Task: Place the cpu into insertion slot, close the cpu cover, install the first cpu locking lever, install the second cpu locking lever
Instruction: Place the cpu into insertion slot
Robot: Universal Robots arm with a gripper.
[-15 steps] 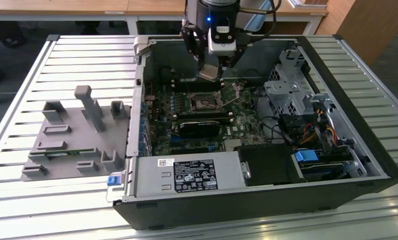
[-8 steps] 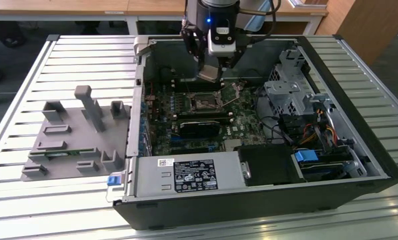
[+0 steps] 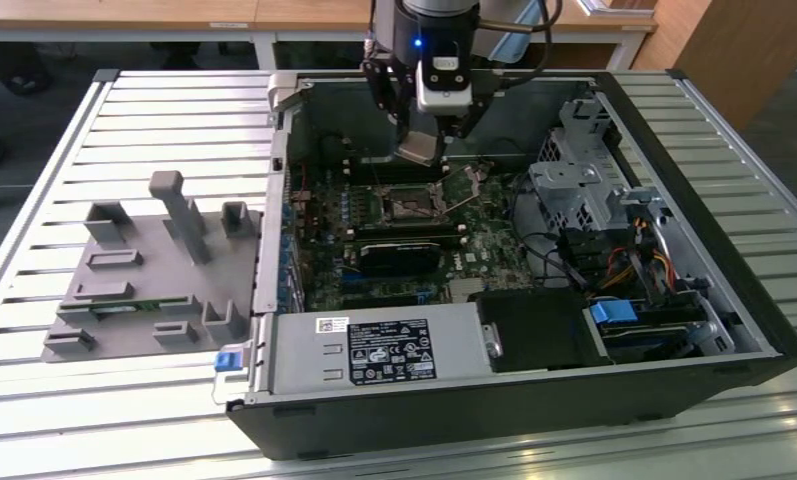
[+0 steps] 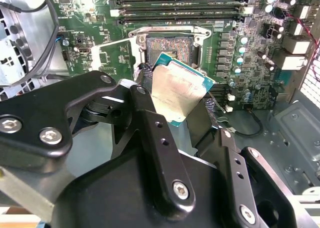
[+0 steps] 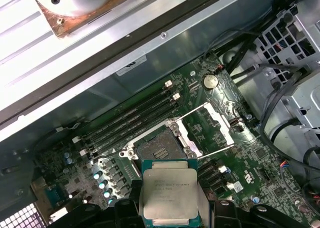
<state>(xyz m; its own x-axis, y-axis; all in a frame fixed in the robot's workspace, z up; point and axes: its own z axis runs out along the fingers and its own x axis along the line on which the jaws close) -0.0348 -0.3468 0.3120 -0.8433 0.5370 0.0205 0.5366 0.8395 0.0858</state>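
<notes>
Starting at the exterior view's left: a grey fixture [image 3: 145,280] lies on the slatted surface [image 3: 51,410]; beside it sits the open computer case [image 3: 505,410]; over its board hangs the tool [image 3: 418,150], just above the insertion slot [image 3: 412,206]; further to the exterior view's right stands the drive cage [image 3: 578,190].

Now in the second wrist view: the cpu cover [image 4: 111,55] is swung open beside the insertion slot [image 4: 167,47]; the tool [image 4: 175,107] is pinching the cpu [image 4: 177,93] by two opposite edges, metal top facing the camera, chip tilted and clear of the socket.

And the first wrist view: the cpu [image 5: 170,192] hangs in the tool [image 5: 170,210] near the insertion slot [image 5: 160,149], not yet in it; the cpu cover [image 5: 216,124] is folded back, and the thin wire locking levers [image 5: 216,151] are raised.

On handling: the chip looks light, thin and stiff, with a smooth lid that could slip; I'd judge the edges the only safe hold, since its contact face and the socket's pins are likely delicate.

What's hard to read: the chip's underside is turned away; where the pads meet its edges is tucked behind the chip; the socket's pins are a dark blur; its orientation marks can't be made out.
</notes>
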